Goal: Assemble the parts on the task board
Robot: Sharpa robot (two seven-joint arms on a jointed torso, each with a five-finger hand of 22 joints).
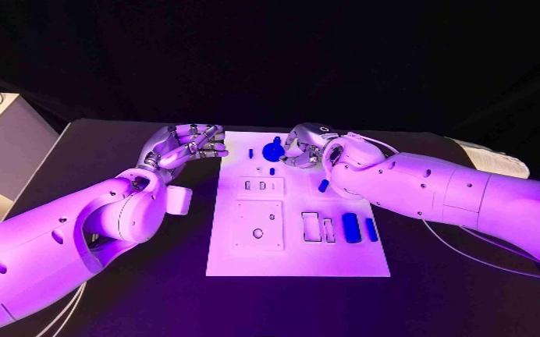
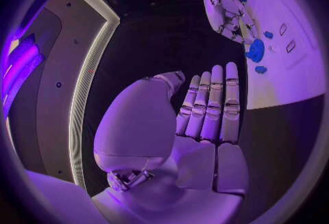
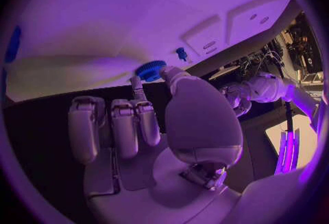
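Two hands sit at the far end of the white task board [image 1: 338,263] on the black counter [image 1: 112,290]. The right hand [image 1: 306,146] reaches the blue gear [image 1: 274,150] standing near the board's far edge, thumb and a finger touching its rim; whether it truly grips the gear I cannot tell. The left hand [image 1: 186,144] hovers just off the board's far left corner, fingers straight and side by side, holding nothing. Nearer on the board lie a blue cylinder [image 1: 351,228] and a slimmer blue pin [image 1: 371,229], side by side, with a small blue peg [image 1: 324,186] beneath the right wrist.
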